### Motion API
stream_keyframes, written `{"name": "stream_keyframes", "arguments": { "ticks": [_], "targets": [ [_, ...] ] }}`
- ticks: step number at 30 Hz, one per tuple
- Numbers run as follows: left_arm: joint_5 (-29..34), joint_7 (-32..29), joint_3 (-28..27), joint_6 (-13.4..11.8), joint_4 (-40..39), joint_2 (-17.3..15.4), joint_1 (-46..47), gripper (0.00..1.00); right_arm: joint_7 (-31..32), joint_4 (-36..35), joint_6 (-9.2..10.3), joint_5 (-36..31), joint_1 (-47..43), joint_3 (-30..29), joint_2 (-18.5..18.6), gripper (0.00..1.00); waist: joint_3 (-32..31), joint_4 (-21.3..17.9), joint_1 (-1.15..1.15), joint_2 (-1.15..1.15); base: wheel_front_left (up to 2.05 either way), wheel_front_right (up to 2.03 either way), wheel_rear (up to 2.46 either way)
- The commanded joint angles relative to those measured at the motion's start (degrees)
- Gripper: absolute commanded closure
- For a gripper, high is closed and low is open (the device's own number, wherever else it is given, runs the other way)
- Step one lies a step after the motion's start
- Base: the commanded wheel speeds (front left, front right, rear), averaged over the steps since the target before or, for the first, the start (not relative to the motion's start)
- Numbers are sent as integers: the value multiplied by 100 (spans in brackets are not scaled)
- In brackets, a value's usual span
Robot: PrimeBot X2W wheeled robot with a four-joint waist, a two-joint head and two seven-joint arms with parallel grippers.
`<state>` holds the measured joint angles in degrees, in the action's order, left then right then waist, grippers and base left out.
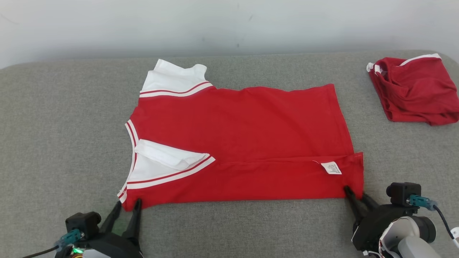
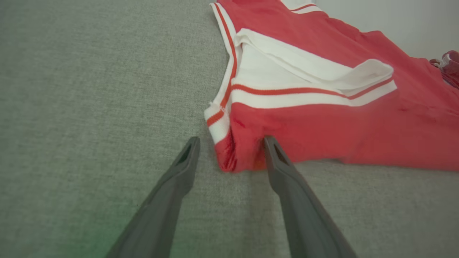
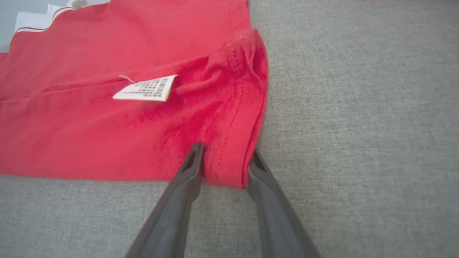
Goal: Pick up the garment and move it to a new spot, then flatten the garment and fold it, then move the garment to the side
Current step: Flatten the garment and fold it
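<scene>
Grey couch, red jersey flat, first fold in, more ahead: left gripper gapes, right gripper pinches its lower-right hem.

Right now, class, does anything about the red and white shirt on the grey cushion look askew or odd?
Yes. The red shirt with white sleeves has its near edge folded up, so the white care label shows by the right hem corner. Its near white sleeve is doubled over, not flat.

Black left hand and right hand carry slotted dark fingers, teal plugs, black cables.
</scene>
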<state>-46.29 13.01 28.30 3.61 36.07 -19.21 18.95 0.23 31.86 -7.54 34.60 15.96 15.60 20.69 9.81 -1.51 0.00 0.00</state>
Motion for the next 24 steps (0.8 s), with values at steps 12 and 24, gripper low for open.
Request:
{"name": "stream_keyframes", "arguments": {
  "ticks": [12, 24],
  "targets": [
    [-167, 177, -94, 168, 9, 61, -556, 100, -392, 54, 15, 381, -431, 156, 80, 100, -627, -1, 0, 0, 0, 0, 0],
    [-202, 162, -210, -264, -1290, -145, -1939, 100, -127, -766, 15, 483, -1682, -218, 191, 100, -980, 60, 0, 0, 0, 0, 0]
  ]
}}
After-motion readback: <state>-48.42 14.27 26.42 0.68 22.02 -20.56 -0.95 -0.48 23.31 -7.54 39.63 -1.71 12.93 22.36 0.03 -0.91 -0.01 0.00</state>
